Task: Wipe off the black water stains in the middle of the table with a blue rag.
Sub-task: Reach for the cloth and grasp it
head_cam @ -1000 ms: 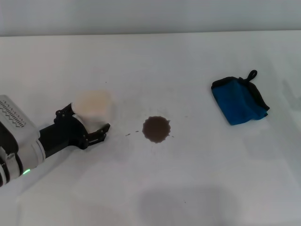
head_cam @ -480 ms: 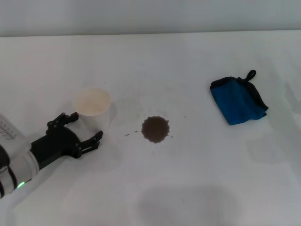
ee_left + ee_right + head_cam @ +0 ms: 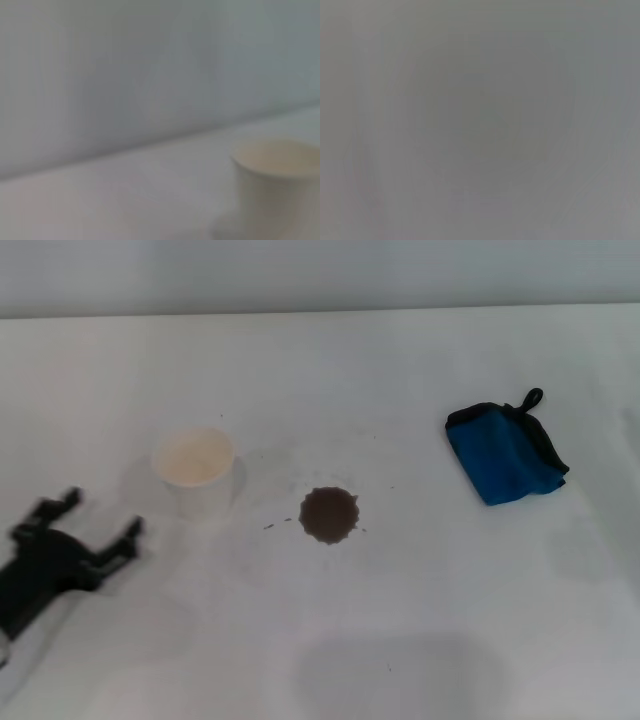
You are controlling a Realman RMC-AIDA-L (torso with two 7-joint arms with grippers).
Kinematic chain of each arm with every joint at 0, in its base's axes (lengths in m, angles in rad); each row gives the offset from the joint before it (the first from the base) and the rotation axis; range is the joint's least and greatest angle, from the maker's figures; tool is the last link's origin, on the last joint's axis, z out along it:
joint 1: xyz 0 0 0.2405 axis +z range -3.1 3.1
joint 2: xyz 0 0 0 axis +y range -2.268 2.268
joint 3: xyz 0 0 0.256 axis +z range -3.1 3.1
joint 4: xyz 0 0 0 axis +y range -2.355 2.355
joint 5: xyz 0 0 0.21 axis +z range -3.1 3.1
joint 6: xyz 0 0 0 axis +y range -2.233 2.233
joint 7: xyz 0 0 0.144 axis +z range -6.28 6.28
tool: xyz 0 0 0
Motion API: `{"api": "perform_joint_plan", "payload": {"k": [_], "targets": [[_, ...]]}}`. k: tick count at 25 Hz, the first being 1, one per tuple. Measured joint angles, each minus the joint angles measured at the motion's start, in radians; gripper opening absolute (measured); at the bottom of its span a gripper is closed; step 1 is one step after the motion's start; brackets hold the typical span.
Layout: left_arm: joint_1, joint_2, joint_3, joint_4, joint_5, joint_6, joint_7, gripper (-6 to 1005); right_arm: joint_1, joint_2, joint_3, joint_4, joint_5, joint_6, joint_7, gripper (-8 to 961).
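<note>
The black water stains [image 3: 329,514] form a dark, jagged round blot in the middle of the white table [image 3: 400,620], with tiny specks beside it. At the right, apart from the stain, lies the blue rag [image 3: 506,451], folded, with black edging and a small loop. My left gripper [image 3: 98,516] is at the head view's left edge, open and empty, well clear of the whitish plastic cup [image 3: 195,472]. The cup [image 3: 277,187] also shows in the left wrist view. My right gripper is out of view.
The cup stands upright to the left of the stain. A faint shadow falls on the table near the front edge. The right wrist view is a plain grey blur.
My left gripper has let go of the cup and drawn back toward the left front edge. The cup now stands alone on the table. Rag and stain have not moved.
</note>
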Motion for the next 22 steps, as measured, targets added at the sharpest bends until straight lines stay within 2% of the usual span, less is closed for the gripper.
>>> {"api": "perform_joint_plan", "payload": {"k": [1,3,4,8,11,13,15,18,22], "targets": [[0.035,0.002,-0.001,-0.007,-0.101,0.063,0.02,891,-0.002,0.0,-0.003,-0.025,-0.004,-0.01,0.063,517],[0.053,0.002,-0.001,-0.011,-0.165,0.09,0.032,891,-0.007,-0.001,-0.01,-0.085,-0.027,-0.037,0.209,516],[0.07,0.003,-0.001,-0.016,-0.237,0.114,0.045,891,-0.008,-0.001,-0.013,-0.122,-0.054,-0.055,0.3,515],[0.088,0.002,-0.002,-0.023,-0.327,0.147,0.054,891,0.001,-0.011,-0.018,-0.243,-0.183,-0.13,0.656,513],[0.098,0.002,-0.002,-0.042,-0.475,0.166,0.058,891,0.034,-0.055,-0.038,-0.281,-0.328,-0.167,0.899,511],[0.098,0.003,-0.002,-0.044,-0.54,0.167,0.059,891,0.07,-0.102,-0.067,-0.28,-0.43,-0.168,1.03,510],[0.096,0.004,-0.002,-0.052,-0.579,0.169,0.058,890,0.103,-0.133,-0.106,-0.284,-0.506,-0.162,1.145,509],[0.089,0.006,-0.003,-0.067,-0.633,0.172,0.052,890,0.149,-0.157,-0.167,-0.314,-0.594,-0.117,1.263,508],[0.079,0.005,-0.002,-0.067,-0.69,0.189,0.032,890,0.212,-0.17,-0.215,-0.356,-0.67,-0.003,1.321,506]]}}
